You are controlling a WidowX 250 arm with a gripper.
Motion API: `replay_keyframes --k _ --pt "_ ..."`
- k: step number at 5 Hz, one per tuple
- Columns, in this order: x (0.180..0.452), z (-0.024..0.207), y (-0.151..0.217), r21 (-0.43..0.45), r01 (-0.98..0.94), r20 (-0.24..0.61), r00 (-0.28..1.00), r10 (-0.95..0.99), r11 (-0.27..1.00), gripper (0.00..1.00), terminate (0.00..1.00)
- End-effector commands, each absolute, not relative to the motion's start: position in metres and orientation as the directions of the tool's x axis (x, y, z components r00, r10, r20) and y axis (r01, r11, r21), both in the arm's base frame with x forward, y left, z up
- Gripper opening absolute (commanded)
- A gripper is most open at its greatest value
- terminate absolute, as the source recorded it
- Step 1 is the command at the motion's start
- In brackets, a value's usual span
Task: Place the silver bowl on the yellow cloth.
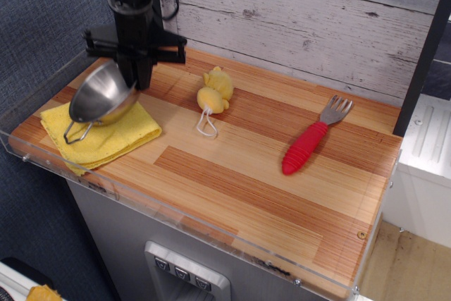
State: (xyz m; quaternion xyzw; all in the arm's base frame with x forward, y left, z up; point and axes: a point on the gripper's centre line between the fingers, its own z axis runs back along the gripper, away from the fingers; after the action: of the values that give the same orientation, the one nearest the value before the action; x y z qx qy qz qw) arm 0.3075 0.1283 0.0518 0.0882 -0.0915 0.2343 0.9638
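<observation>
We see a wooden surface with a clear plastic rim, backed by a grey plank wall. The yellow cloth lies flat at the left end and serves as our landmark. Directly above it, the black hand is closed on the far right rim of the silver bowl. The bowl is tilted, its open side facing left and up, its lower edge at or just above the cloth; we cannot tell whether they touch. A thin wire handle hangs from the bowl over the cloth's left part. Just right of the cloth sits a small yellow plush toy with a white string loop. Well to the right of the cloth lies a fork with a red handle.
</observation>
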Motion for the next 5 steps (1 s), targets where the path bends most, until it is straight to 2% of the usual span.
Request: replay_keyframes --k 1,2,4,5 --pt "0.303 0.037 0.129 0.114 -0.464 0.188 0.878 0.439 0.879 0.00 0.00" --pt "0.302 0.040 0.127 0.086 -0.488 0.180 0.865 0.468 0.869 1.00 0.00" --pt "0.303 0.044 0.121 0.084 -0.496 0.187 0.860 0.475 0.864 1.00 0.00" --pt "0.304 0.050 0.119 0.054 -0.501 0.200 0.853 0.483 0.864 1.00 0.00"
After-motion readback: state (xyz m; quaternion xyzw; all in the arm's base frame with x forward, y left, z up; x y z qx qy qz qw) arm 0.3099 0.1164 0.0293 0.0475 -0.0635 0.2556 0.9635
